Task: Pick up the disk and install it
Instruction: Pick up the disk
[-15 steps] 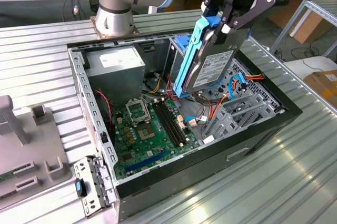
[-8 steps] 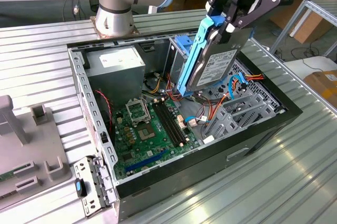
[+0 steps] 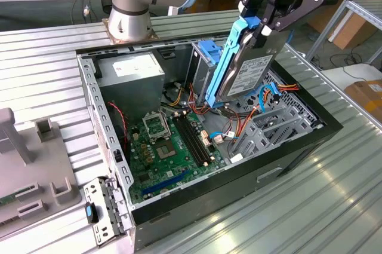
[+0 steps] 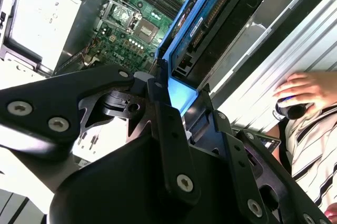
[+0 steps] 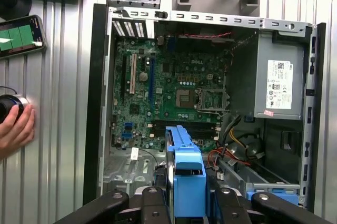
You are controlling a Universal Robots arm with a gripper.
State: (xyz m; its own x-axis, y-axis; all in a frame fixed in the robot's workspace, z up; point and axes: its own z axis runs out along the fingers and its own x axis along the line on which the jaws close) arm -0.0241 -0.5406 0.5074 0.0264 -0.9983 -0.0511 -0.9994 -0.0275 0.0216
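Open computer case (image 3: 286, 158) on ribbed metal table (image 3: 54, 86); green motherboard (image 3: 149, 155) exposed, grey power supply (image 3: 134, 77) (white label) in corner.

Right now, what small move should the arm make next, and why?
Probably a slow lowering toward the drive cage: the tool holds the disk by its upper end, tilted, above the open computer case, beside the cage, cables beneath.
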